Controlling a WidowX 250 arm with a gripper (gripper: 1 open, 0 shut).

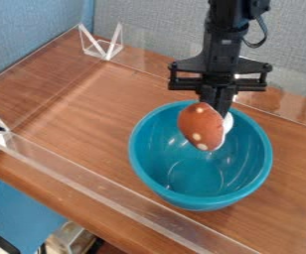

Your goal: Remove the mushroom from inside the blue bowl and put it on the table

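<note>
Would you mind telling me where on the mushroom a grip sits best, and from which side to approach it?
From straight above, as the gripper does now: it is shut on the stem of the mushroom, which hangs over the blue bowl. The rounded cap is broad and smooth, so pinching the narrower end from above, clear of the bowl's deep sides, looks most secure.
</note>
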